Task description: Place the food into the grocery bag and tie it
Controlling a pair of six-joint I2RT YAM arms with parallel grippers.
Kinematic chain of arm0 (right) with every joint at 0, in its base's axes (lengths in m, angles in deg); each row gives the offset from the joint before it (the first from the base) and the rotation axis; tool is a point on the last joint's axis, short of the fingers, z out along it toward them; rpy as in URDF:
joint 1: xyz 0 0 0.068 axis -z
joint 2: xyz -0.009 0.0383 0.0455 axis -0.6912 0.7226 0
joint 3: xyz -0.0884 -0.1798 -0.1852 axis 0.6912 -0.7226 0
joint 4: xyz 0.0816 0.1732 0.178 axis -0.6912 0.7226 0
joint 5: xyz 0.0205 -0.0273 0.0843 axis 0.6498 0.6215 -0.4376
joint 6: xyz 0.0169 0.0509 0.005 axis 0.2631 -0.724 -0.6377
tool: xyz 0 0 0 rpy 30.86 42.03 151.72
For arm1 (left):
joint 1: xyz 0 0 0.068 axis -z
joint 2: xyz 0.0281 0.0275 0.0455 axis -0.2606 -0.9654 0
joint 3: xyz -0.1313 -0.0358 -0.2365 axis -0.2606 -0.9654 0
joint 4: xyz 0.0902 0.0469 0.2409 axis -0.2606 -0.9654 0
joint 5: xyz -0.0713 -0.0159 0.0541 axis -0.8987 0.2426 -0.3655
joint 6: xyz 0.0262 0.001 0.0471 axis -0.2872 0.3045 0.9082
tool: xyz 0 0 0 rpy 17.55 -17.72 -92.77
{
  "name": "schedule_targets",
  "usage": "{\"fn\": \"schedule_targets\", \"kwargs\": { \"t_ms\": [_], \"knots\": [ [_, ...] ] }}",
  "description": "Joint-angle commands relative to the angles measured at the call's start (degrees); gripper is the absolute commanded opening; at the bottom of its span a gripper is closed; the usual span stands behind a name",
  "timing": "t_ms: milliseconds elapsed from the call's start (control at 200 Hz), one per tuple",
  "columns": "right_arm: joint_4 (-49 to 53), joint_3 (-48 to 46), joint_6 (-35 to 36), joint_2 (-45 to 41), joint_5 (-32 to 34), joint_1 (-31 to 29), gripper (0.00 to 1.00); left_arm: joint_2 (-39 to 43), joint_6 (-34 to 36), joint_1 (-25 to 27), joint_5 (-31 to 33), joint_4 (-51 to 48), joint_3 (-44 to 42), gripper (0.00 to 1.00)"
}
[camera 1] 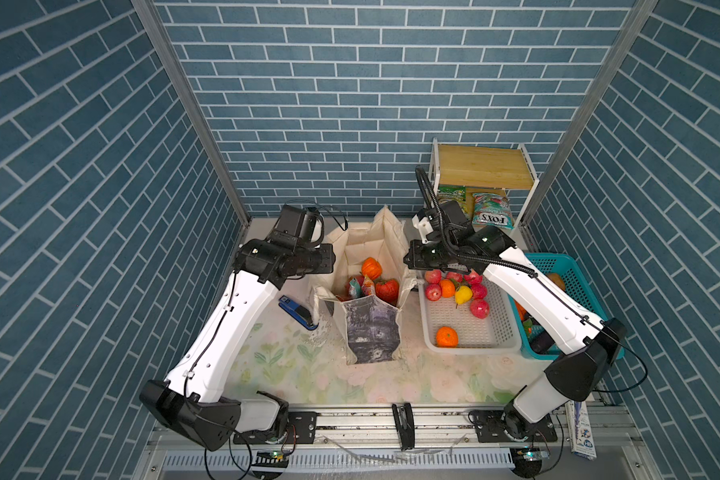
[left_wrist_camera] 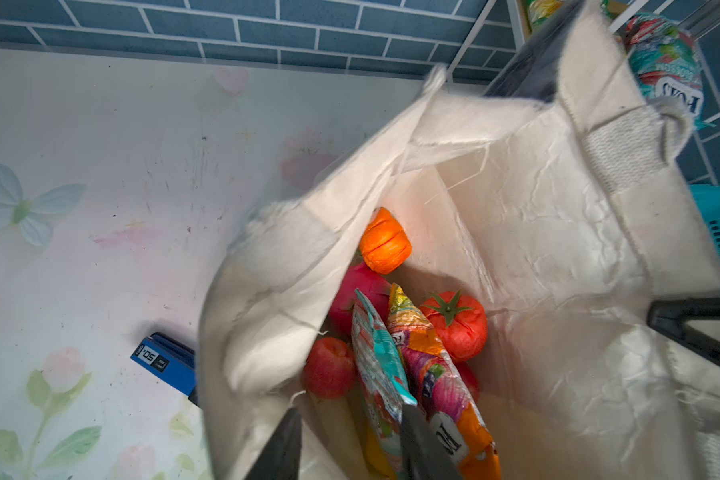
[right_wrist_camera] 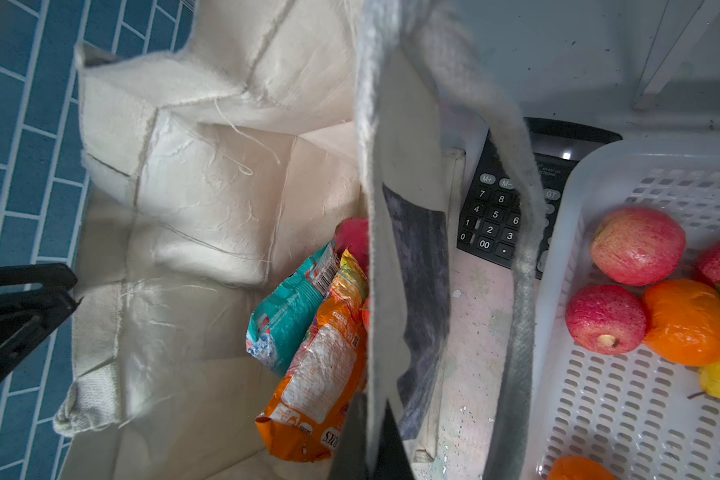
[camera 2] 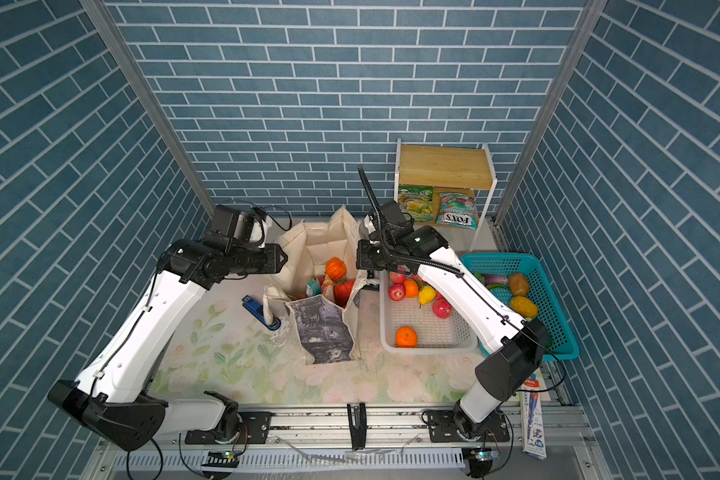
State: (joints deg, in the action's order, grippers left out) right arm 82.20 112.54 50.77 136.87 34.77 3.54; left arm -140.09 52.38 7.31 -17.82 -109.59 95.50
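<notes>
The grocery bag (camera 1: 371, 328) stands open mid-table, with its grey print panel facing the front. Inside lie an orange pumpkin (left_wrist_camera: 385, 243), a tomato (left_wrist_camera: 454, 326), a red apple (left_wrist_camera: 329, 368), and two shiny candy packets (left_wrist_camera: 416, 365). My left gripper (left_wrist_camera: 350, 449) hangs over the bag's left rim with its jaws apart and nothing between them; the cream wall beside it is blurred. My right gripper (right_wrist_camera: 371, 444) is shut on the bag's right wall (right_wrist_camera: 395, 291) and holds it up. In both top views the fingers of each gripper are hidden under the wrists.
A white basket (camera 1: 474, 328) right of the bag holds apples, oranges and a yellow pear. Right of it sits a teal basket (camera 1: 549, 257), and behind it a shelf with FOX'S packets (camera 1: 491, 212). A blue stapler (camera 1: 296, 311) lies left of the bag, a black calculator (right_wrist_camera: 495, 216) right of it.
</notes>
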Motion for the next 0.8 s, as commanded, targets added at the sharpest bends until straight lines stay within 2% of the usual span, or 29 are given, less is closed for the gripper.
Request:
{"fn": "schedule_targets", "kwargs": {
  "t_ms": [0,255,410,500,560,690,795],
  "knots": [
    [-1.2,-0.4,-0.8,-2.5,0.2,0.5,0.00,1.7,0.3,0.2,-0.5,-0.2,2.2,0.55],
    [-1.8,-1.6,-0.7,-3.3,-0.5,1.1,0.00,4.6,-0.2,0.1,7.5,-3.8,5.5,0.81],
    [-2.2,-2.9,-0.7,-4.2,-1.0,1.8,0.00,7.3,-0.4,-0.1,15.3,-6.8,7.8,0.81],
    [-2.5,-3.7,-0.5,-5.0,-1.5,2.3,0.00,8.7,-1.1,-2.5,17.3,-8.8,7.5,0.78],
    [-2.8,-4.5,-0.4,-5.3,-2.0,2.6,0.00,10.5,-2.2,-7.1,13.6,-8.7,4.7,0.75],
    [-4.1,-6.8,-0.3,-6.6,-3.6,3.4,0.00,16.2,-5.6,-21.7,-2.0,-3.8,-6.9,0.67],
    [-5.1,-8.4,-0.1,-7.1,-5.3,4.0,0.00,19.5,-8.1,-27.8,-10.4,0.4,-16.0,0.64]
  ]
}}
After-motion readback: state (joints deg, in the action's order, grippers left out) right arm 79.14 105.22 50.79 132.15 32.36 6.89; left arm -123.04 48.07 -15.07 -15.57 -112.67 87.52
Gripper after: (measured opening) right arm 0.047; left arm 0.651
